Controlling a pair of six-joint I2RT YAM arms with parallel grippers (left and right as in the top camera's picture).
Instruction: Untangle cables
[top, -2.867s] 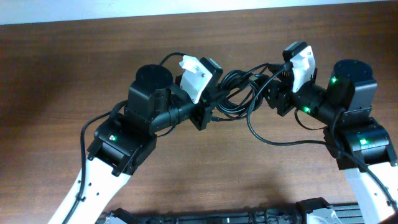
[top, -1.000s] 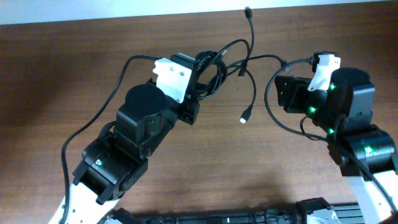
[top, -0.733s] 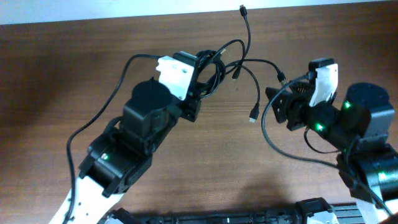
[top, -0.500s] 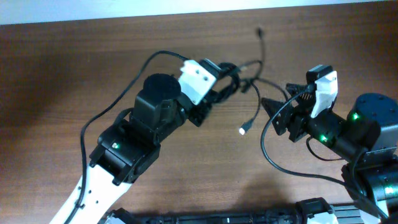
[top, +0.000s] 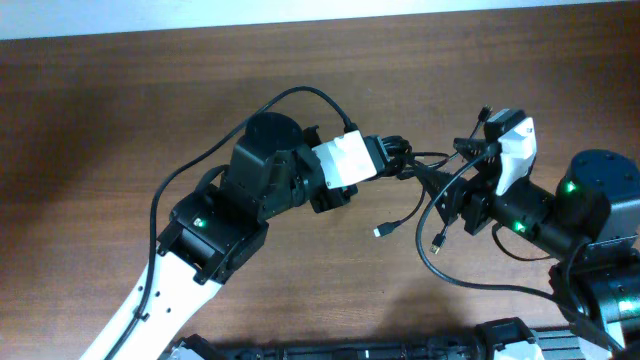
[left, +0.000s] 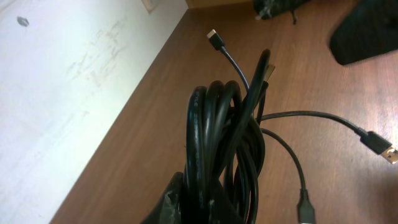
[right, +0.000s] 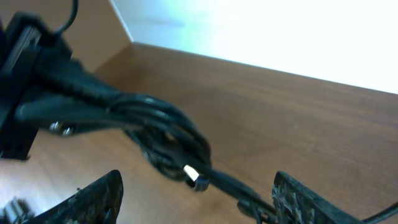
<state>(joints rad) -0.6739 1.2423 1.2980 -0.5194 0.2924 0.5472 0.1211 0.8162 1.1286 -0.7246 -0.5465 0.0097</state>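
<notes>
The cables (top: 402, 160) are thin black cords bunched in a coil, held above the brown table. My left gripper (top: 383, 160) is shut on that coil; in the left wrist view the cables (left: 219, 137) rise out of the closed jaws of the left gripper (left: 208, 208). Loose ends with small plugs (top: 380, 232) hang toward the table. My right gripper (top: 440, 195) stands open just right of the coil. In the right wrist view its fingers (right: 93, 198) are spread wide, with the cables (right: 158, 127) and a silvery plug (right: 194, 174) just ahead of the right gripper (right: 199, 202).
A white wall meets the table's (top: 120, 110) far edge. The thicker black wire fixed to the left arm (top: 200, 170) loops over it. The right arm's own wire (top: 450, 270) curves across the table below the right gripper.
The left arm has swung right and nearer with the coil still held, bringing it up to the right gripper. The right gripper has opened wider. The loose ends now hang lower.
</notes>
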